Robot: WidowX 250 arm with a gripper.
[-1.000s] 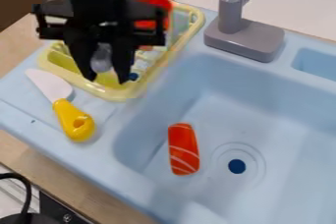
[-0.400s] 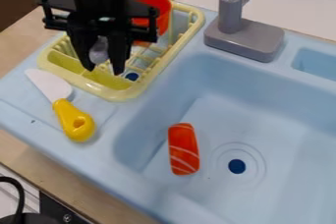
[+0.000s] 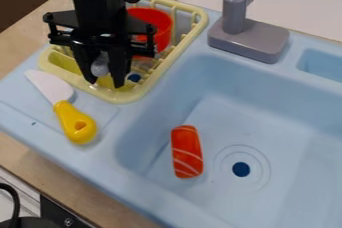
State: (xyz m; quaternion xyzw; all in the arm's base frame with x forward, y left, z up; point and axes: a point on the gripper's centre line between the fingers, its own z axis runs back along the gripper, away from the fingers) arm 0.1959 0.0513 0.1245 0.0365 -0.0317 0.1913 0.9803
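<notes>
Red cup (image 3: 159,28): held by the gripper over the far part of the yellow dish rack (image 3: 120,96), partly behind the gripper (image 3: 107,83). Mouth faces up; whether it leans, cannot tell.

Gripper hangs over the rack's near end, nearer to it than the cup is. Fingers stand apart. A round grey piece shows higher up between them; cannot tell what it is. Contact with the rack also unclear.

Around the rack: toy knife (image 3: 75,124) lies on the ledge just beside it, blade end toward the rack, yellow handle pointing away. Grey faucet (image 3: 248,39) stands on the rack's other side. Striped orange fish piece (image 3: 186,152) lies in the blue sink (image 3: 260,84), well apart from the rack.

Progress, my judgement: if the work is racking the cup, that part isn't done yet, cup still held by the gripper. Left, probably: lowering the cup into place, letting go and backing the arm off from the rack.
</notes>
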